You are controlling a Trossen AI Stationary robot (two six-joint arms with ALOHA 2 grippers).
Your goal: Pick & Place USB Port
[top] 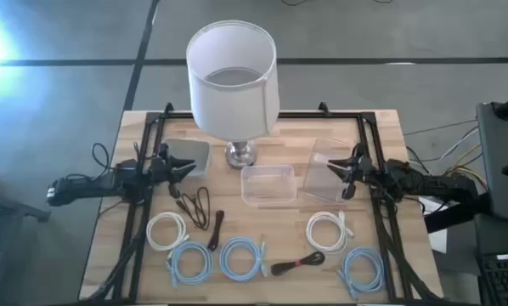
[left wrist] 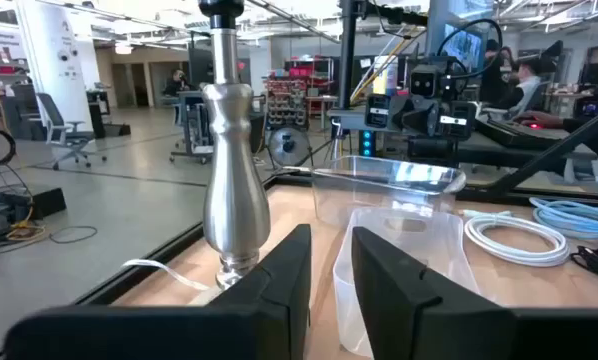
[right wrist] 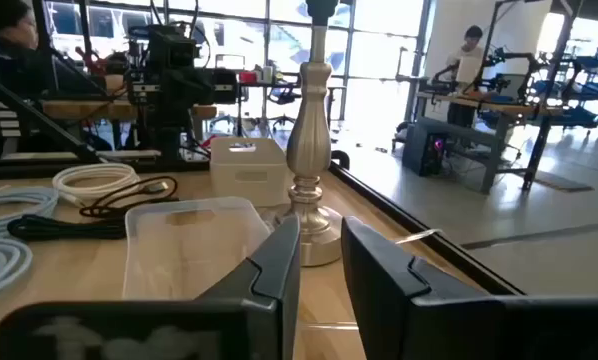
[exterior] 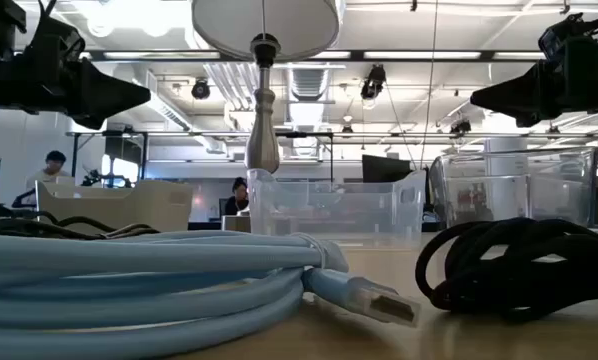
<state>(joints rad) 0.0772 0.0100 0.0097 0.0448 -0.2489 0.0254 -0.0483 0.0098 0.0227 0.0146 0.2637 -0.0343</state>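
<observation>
Several coiled USB cables lie on the near half of the table: white coils (top: 167, 229) (top: 326, 231), light blue coils (top: 189, 261) (top: 243, 257) (top: 363, 269), a thick black bundle (top: 296, 263) and a thin black cable (top: 194, 204). In the low view a blue cable's plug (exterior: 379, 300) rests flat on the wood next to the black bundle (exterior: 519, 265). My left gripper (top: 189, 167) (left wrist: 329, 260) hovers over the left middle, slightly open and empty, pointing right. My right gripper (top: 330, 167) (right wrist: 319, 250) hovers opposite, slightly open and empty, pointing left above a clear bin (top: 329, 174).
A lamp with a white shade (top: 233, 76) and a metal base (top: 239, 155) stands at the far centre. A clear bin (top: 268, 184) sits mid-table, and a pale box (top: 189, 155) is below my left gripper. A black frame (top: 152, 127) borders the table.
</observation>
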